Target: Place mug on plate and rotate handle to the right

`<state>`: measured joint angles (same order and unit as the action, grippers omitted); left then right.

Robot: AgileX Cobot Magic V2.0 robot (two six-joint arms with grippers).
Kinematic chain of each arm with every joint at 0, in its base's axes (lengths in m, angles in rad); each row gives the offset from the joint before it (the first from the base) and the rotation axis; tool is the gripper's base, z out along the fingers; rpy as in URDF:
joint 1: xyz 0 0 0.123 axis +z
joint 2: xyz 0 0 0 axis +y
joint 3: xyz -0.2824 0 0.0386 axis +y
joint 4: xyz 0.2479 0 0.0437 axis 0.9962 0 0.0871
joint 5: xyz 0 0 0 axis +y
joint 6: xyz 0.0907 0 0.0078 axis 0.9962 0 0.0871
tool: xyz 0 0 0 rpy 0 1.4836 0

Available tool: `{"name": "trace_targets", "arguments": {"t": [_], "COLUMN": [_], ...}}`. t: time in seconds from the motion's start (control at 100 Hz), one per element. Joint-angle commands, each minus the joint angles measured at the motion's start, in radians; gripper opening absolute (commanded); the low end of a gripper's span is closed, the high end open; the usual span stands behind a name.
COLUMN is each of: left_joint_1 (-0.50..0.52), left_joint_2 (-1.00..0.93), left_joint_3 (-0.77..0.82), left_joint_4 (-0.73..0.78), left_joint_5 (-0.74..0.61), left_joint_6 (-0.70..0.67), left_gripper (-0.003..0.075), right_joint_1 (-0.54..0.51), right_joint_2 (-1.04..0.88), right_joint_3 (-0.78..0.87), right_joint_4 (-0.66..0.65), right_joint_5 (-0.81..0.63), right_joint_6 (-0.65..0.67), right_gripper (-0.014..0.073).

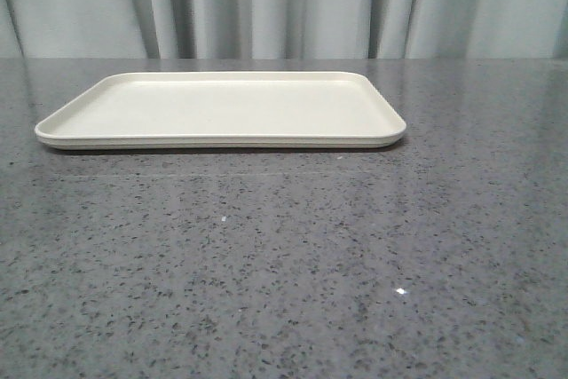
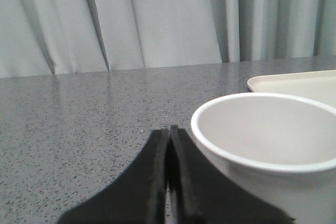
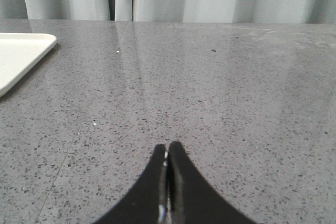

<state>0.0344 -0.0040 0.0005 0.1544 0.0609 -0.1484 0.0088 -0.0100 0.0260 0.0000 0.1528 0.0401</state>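
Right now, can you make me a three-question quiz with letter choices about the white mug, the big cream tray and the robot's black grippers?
1. Where is the white round mug?
A. On the tray
B. Off the tray, close to the left gripper
C. Held by the right gripper

2. What colour is the flat rectangular tray?
A. Cream
B. Red
C. Black

3. How are the left gripper and the right gripper?
A. Both wide open
B. Both shut and holding nothing
C. One open, one shut

Answers: 1 B, the left wrist view shows the mug beside the fingers, with the tray behind it holding nothing. 2 A, it looks pale cream on the grey speckled table. 3 B, each pair of fingers is pressed together with nothing between.
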Motion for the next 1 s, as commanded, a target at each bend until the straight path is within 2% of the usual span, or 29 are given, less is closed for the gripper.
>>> {"name": "trace_targets", "arguments": {"t": [0.0,0.6,0.75,0.99], "left_joint_1": [0.001,0.001,0.001,0.001], "left_joint_2": [-0.030,-0.030,-0.030,-0.030], "left_joint_3": [0.010,0.010,0.010,0.010], "left_joint_4": [-0.002,-0.002,-0.002,-0.002], "left_joint_5": [-0.086,-0.086,-0.086,-0.088], "left_joint_6": [0.003,0.003,0.003,0.003], "left_gripper": [-0.0020,-0.0020,-0.0020,-0.0020], "right_joint_1": [-0.001,-0.001,-0.001,-0.001], "right_joint_2": [-0.022,-0.022,-0.022,-0.022], "right_joint_3": [0.002,0.002,0.001,0.001], "right_joint_4": [0.000,0.000,-0.117,-0.124], "right_joint_5": [-0.081,-0.082,-0.097,-0.096], "right_joint_6": [0.000,-0.004,-0.068,-0.068], "right_gripper": [-0.0067,-0.0067,-0.0067,-0.0067]}}
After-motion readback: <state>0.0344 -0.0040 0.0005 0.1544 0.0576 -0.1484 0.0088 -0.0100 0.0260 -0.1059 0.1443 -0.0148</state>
